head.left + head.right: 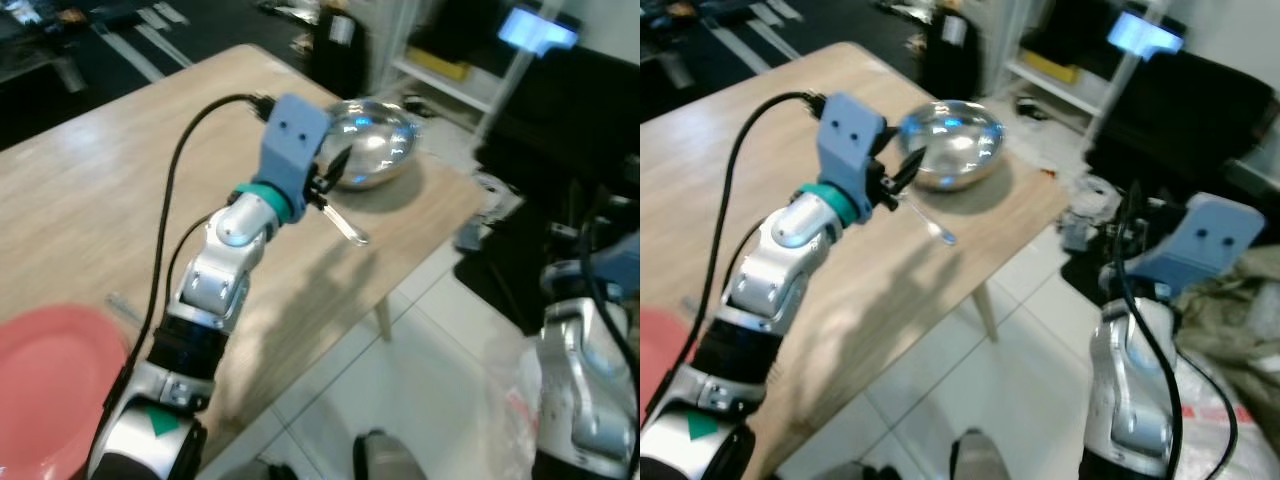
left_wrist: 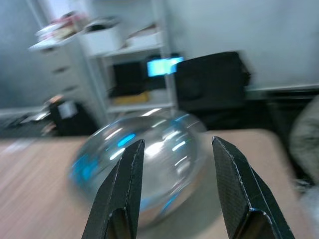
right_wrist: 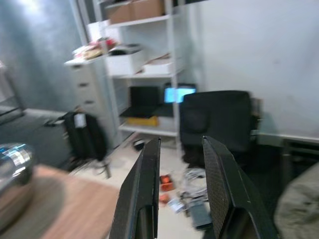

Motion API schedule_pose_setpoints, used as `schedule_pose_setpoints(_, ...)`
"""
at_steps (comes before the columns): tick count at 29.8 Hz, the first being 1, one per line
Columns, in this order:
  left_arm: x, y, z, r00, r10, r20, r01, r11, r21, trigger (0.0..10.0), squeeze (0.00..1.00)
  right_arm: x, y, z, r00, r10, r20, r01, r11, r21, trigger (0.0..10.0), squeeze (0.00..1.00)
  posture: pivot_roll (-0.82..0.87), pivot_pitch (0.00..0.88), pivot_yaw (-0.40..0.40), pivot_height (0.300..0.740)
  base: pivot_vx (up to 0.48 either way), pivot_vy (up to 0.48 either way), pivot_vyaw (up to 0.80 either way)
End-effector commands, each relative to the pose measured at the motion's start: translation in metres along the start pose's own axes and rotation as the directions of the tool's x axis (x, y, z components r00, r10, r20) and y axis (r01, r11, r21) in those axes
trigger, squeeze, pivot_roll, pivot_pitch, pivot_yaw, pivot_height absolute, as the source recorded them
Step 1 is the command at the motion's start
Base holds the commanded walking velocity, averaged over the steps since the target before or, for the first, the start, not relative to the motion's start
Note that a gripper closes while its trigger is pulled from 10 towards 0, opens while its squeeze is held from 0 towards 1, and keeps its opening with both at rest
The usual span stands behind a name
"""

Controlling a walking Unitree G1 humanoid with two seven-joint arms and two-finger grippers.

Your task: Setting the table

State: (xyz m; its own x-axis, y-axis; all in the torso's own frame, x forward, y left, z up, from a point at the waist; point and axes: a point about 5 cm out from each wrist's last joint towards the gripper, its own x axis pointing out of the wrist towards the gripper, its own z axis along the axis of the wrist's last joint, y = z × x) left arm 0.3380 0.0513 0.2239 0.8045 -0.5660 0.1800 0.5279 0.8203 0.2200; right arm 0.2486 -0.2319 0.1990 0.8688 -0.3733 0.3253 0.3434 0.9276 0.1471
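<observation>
Left gripper (image 2: 174,189), fingers apart, faces the steel bowl (image 1: 372,143) on the wooden table (image 1: 90,200); right gripper (image 3: 179,189), fingers apart, holds nothing.

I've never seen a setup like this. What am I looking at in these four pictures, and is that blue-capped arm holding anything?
This is a humanoid robot with two silver arms, each ending in a gripper of two long black fingers. The top two pictures come from cameras on its head, looking down; the other two come from cameras on its wrists, looking along the fingers.

Before it stands a wooden table. On the far corner sits a shiny metal bowl, with a silver utensil lying beside it. A pink plate rests at the near edge.

The left gripper is stretched out over the table just in front of the bowl; its wrist picture shows the fingers spread apart with nothing between them. The right gripper is beside the table over the floor, also open and empty, pointing toward shelves and a dark chair.
</observation>
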Motion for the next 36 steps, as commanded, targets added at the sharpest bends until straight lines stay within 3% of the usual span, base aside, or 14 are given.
schedule_pose_setpoints(1,0.002,-0.001,-0.001,1.0,-0.012,0.001,0.012,1.0,0.013,10.0,0.0,-0.002,-0.002,-0.003,1.0,-0.016,-0.004,0.016,1.0,-0.009,10.0,0.0,-0.05,0.0,0.105,0.74,0.0,0.0,-0.8)
schedule_pose_setpoints(27,0.003,-0.004,-0.004,1.0,-0.028,0.002,0.028,1.0,0.011,10.0,0.0,-0.004,-0.002,-0.006,1.0,-0.016,-0.008,0.016,1.0,-0.02,10.0,0.0,-0.05,0.0,0.107,0.74,0.0,0.0,-0.8)
schedule_pose_setpoints(36,-0.002,-0.001,-0.014,1.0,-0.006,-0.028,0.006,1.0,0.005,10.0,0.0,-0.005,0.001,-0.011,1.0,0.003,-0.026,-0.004,1.0,-0.023,10.0,0.0,-0.05,0.0,0.09,0.74,0.0,0.0,-0.8)
